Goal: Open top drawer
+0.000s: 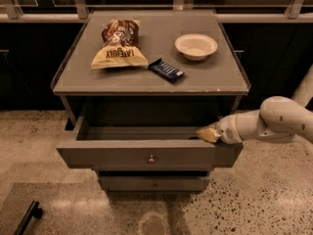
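The top drawer (122,154) is the widest grey drawer, with a small round metal knob (151,158) at its centre. It stands pulled out from the cabinet, and its inside shows dark. My gripper (207,133) reaches in from the right on a white arm (274,121). Its yellowish tip rests at the top edge of the drawer front, near the right end.
On the cabinet top (205,80) lie a chip bag (119,50), a dark snack bar (166,70) and a white bowl (196,46). A narrower grey drawer (154,183) sits below, shut. A dark object (27,218) lies on the speckled floor at lower left.
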`<state>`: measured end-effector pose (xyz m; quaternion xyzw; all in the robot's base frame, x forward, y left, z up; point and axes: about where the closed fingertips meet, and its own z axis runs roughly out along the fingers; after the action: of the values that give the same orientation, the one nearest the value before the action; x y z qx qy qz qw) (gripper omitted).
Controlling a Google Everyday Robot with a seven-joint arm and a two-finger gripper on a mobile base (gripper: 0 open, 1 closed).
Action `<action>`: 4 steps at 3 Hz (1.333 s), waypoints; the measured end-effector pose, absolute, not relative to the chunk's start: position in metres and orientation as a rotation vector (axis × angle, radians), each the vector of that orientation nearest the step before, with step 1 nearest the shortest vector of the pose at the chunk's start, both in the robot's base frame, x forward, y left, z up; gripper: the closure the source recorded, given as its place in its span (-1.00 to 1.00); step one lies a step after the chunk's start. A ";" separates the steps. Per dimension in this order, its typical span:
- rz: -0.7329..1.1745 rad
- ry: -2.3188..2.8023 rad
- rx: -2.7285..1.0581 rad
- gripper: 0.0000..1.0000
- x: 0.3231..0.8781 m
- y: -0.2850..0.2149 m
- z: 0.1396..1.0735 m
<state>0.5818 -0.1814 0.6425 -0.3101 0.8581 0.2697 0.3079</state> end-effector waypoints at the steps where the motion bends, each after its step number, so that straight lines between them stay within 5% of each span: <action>1: 0.715 2.270 -0.822 1.00 0.582 -0.182 0.646; 4: 0.722 2.268 -0.843 1.00 0.545 -0.178 0.646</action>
<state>0.5448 -0.1777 0.6462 -0.3183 0.8558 0.2723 0.3035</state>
